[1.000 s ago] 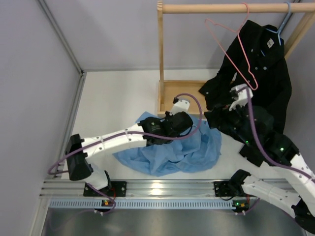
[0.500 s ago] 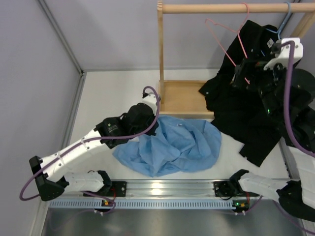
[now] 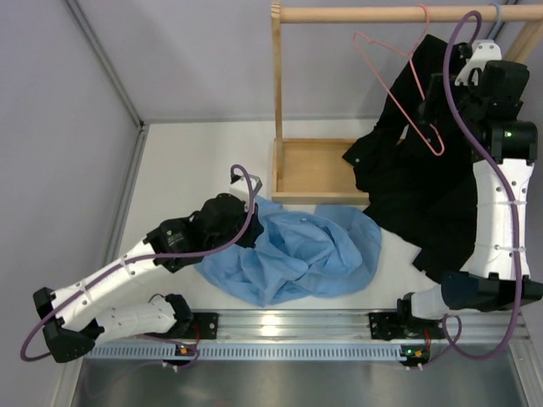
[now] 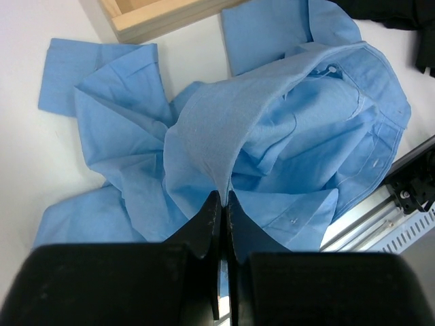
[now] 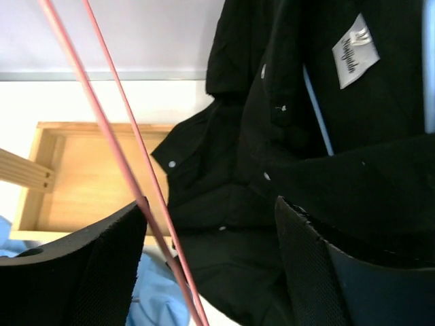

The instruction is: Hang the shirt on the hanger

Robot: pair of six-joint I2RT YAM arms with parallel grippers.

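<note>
The light blue shirt [image 3: 305,254] lies crumpled on the table in front of the wooden rack base. My left gripper [image 3: 248,231] is at its left edge, shut on a raised fold of the shirt's cloth [image 4: 224,136]. The pink wire hanger [image 3: 405,80] hangs by its hook from the wooden rail [image 3: 373,13]. My right gripper [image 3: 437,97] is raised beside the hanger's lower right corner, open; in the right wrist view two pink wires [image 5: 115,156] run just inside its left finger [image 5: 81,272], not gripped.
A black collared shirt [image 3: 441,161] hangs on a pale blue hanger [image 3: 488,34] at the rail's right end, right behind my right gripper. The rack's wooden post [image 3: 277,93] and tray base [image 3: 316,170] stand behind the blue shirt. A metal rail [image 3: 280,326] edges the table front.
My right arm rose from the black shirt's lower part up to the pink hanger. My left arm drew back left across the blue shirt, pulling a fold with it.
</note>
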